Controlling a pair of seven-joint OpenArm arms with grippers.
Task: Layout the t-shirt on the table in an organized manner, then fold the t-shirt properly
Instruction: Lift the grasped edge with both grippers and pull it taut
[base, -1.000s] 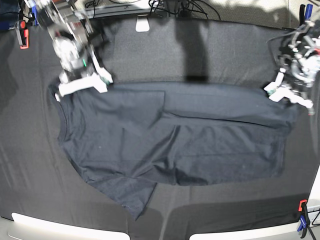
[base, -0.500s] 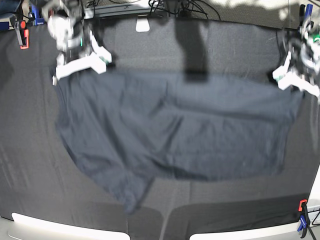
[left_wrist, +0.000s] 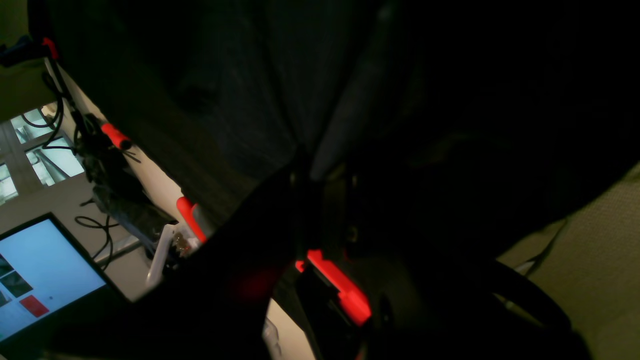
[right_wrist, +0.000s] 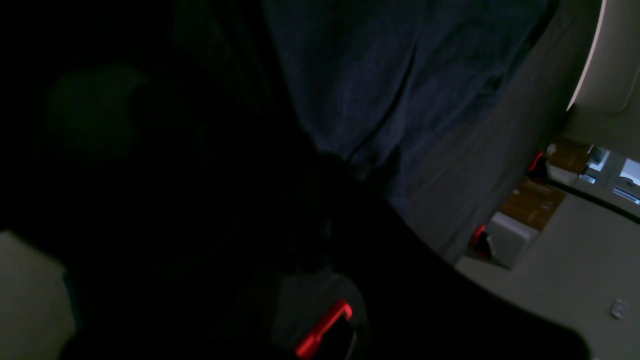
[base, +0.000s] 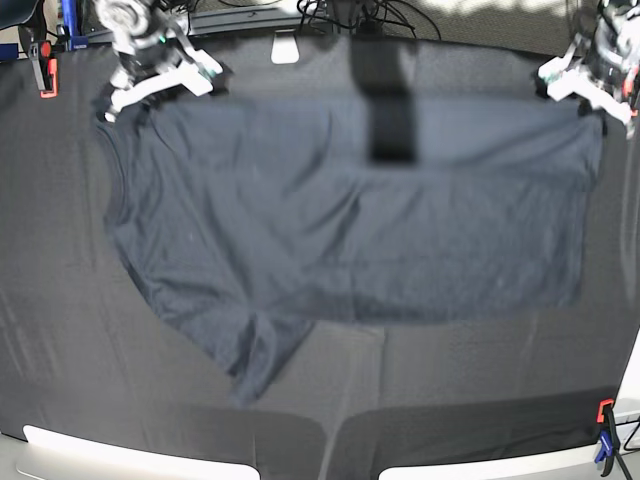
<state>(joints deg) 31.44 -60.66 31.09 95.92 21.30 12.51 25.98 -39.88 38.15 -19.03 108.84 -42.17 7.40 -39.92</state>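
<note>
Since the earlier frame, the t-shirt had slid toward the far edge of the bench in the base view, both hands having drawn its top edge back; it lay broad, 1 lower corner still bunched. In the left wrist view, the left hand was closed on gathered cloth. In the right wrist view, darkness obscured the right hand, seemingly pinching cloth too. The pull probably served flattening, before folding.
</note>
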